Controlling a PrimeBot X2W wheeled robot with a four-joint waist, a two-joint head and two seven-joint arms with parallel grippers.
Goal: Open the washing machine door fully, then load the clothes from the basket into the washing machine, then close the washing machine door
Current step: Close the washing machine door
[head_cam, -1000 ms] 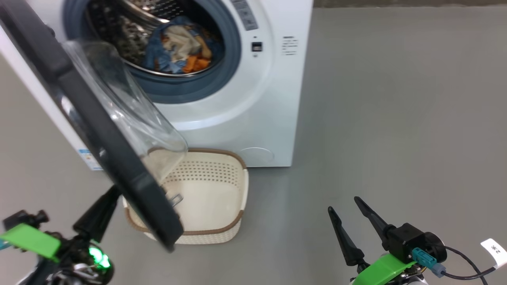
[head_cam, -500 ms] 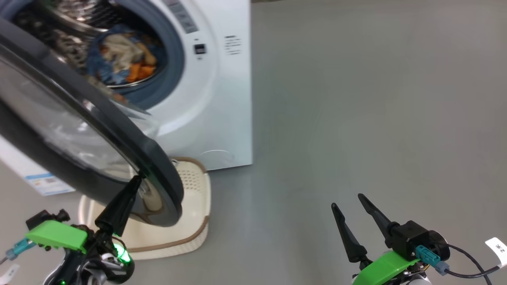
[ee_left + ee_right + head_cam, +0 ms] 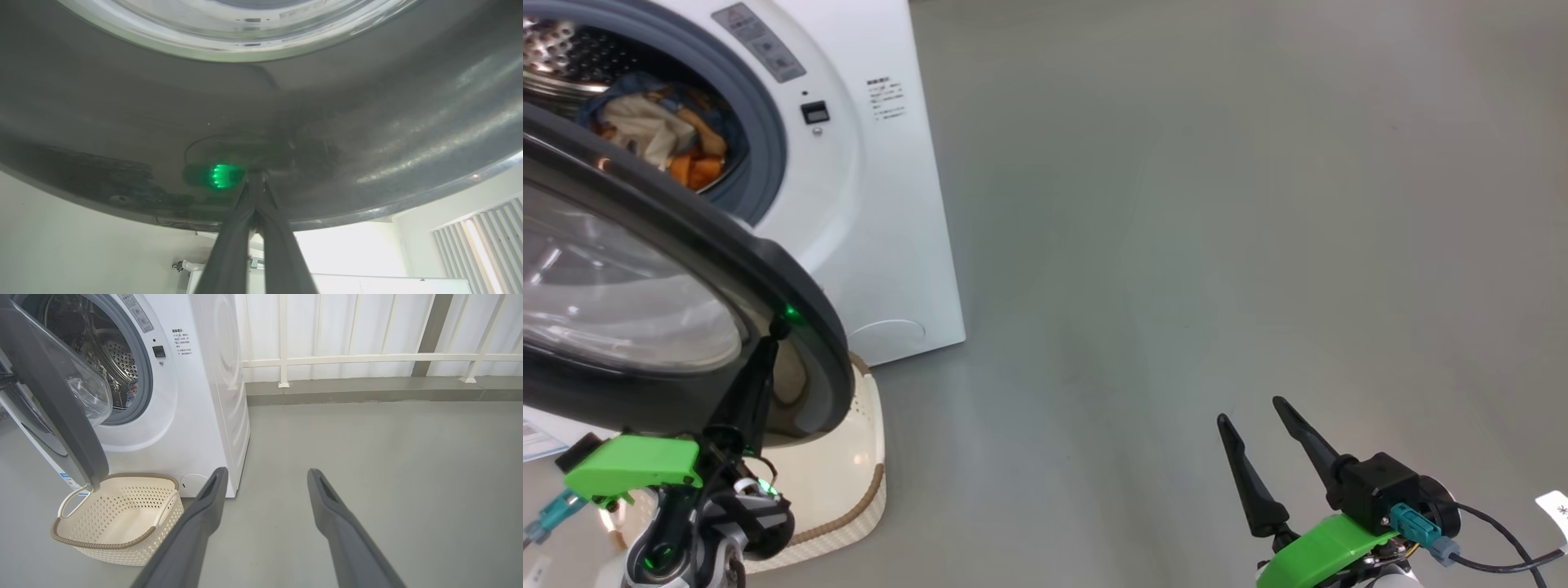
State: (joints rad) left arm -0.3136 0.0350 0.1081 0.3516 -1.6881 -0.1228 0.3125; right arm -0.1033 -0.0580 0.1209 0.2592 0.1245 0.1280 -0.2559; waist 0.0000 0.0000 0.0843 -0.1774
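Black rim of the washing machine door (image 3: 686, 245) touches the tips of my clenched left hand (image 3: 776, 331). My right hand (image 3: 1250, 411) hangs released over the floor (image 3: 1176, 204); clothes (image 3: 662, 139) sit in the drum (image 3: 572, 57).

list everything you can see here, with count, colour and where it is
white front-loading washing machine: one, white, left of the head view
round black-rimmed glass door: one, glossy black and clear, swung partly open above the basket
blue, beige and orange clothes: one heap, mixed colours, inside the drum
cream perforated plastic basket: one, cream with brown rim, on the floor before the machine
floor: one, grey, all around
railing: one, white, beyond the machine
left gripper: one, dark fingers, shut, tips against the door's rim
right gripper: one, dark fingers, open, over the floor at lower right
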